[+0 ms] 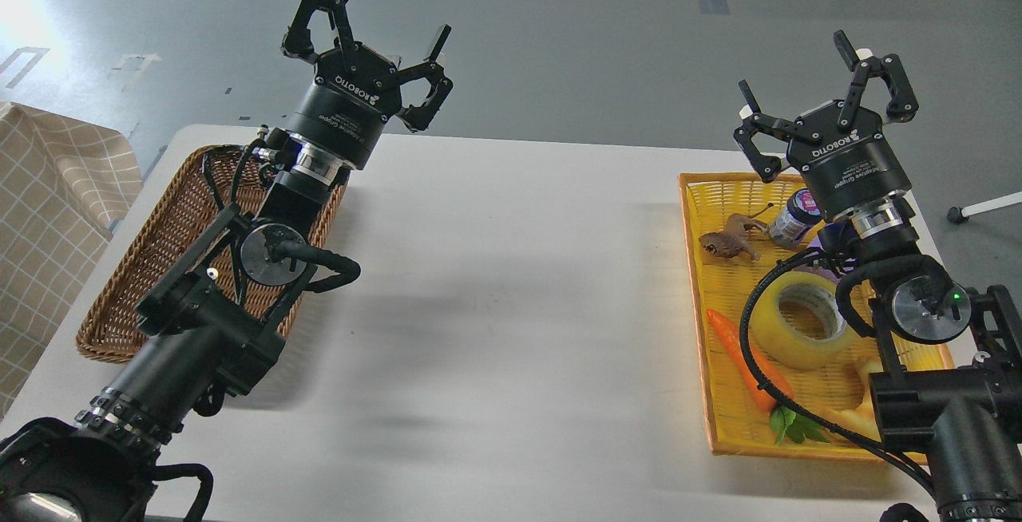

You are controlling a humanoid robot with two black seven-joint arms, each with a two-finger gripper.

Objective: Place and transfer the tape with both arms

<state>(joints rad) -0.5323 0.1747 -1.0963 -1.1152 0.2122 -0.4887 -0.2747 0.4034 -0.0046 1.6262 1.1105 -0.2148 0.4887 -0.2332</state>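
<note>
At lower right of the frame, the translucent yellow tape roll (799, 321) lies ungrasped in its yellow woven tray (722, 298); your right hand (826, 99) and left hand (363, 35) hover with fingers apart, so you lower the right one first.

tape (799, 321) in yellow tray (722, 298) (untouched), hands raised

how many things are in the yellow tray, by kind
tape roll: 1
toy carrot: 1
brown toy animal: 1
small bottle: 1
purple item, mostly hidden: 1
pale yellow pieces, partly hidden: cannot count
total: at least 5
</note>
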